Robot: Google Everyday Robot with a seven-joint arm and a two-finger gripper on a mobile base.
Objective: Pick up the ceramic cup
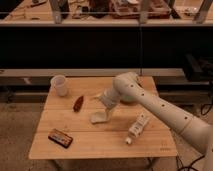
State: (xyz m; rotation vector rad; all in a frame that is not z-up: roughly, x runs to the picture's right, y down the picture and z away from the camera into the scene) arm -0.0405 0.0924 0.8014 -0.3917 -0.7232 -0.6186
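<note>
Well off to the far left corner of the wooden table (100, 146) stands the one ceramic cup (59, 85), plain white and without a handle. It is upright, its long axis vertical and its open mouth pointing straight up, with nothing touching it.

Nearest to it, toward the middle of the table, lies one small reddish-brown oblong thing (78, 103), set at a slant. Beyond that is one small pale flat block (98, 118), and at the near left edge one dark flat packet (60, 137). One slim white bottle (137, 127) lies on its side toward the right, its cap end aimed at the near edge. A green bowl sits behind my arm. That makes six things on the table, one of each.

My gripper (100, 98) hangs over the middle of the table, just above the pale block and well apart from the cup; it is open. My white arm (160, 107) reaches in from the right.
</note>
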